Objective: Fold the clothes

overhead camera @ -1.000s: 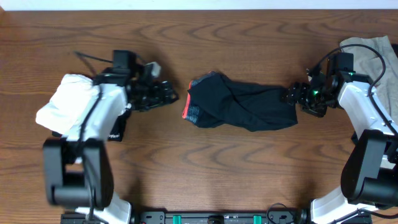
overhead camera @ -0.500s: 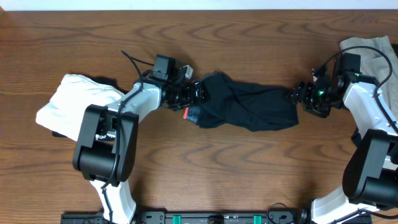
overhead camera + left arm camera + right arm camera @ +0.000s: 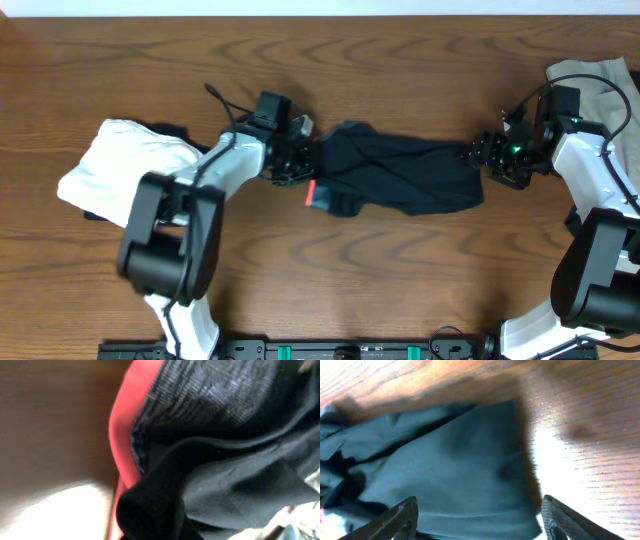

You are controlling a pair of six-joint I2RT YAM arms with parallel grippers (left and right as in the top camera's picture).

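The clothes in play are black pants [image 3: 400,178] lying bunched across the middle of the table, their coral-red waistband [image 3: 312,192] at the left end. My left gripper [image 3: 303,160] is at that end, shut on the black fabric. The left wrist view is filled by the red band [image 3: 125,435], the grey band [image 3: 200,400] and a black fold [image 3: 155,510] that hides the fingers. My right gripper [image 3: 476,154] is at the pants' right end, open, and its fingertips [image 3: 402,517] straddle the dark cloth [image 3: 460,475].
A white garment [image 3: 115,165] lies under the left arm at the table's left. A beige garment [image 3: 590,78] lies at the back right behind the right arm. Bare wood [image 3: 400,290] shows in front of the pants.
My left arm swung right from the white garment to the pants' waistband end and closed there. The waistband end shifted slightly right. The right gripper has stayed at the pants' right end.
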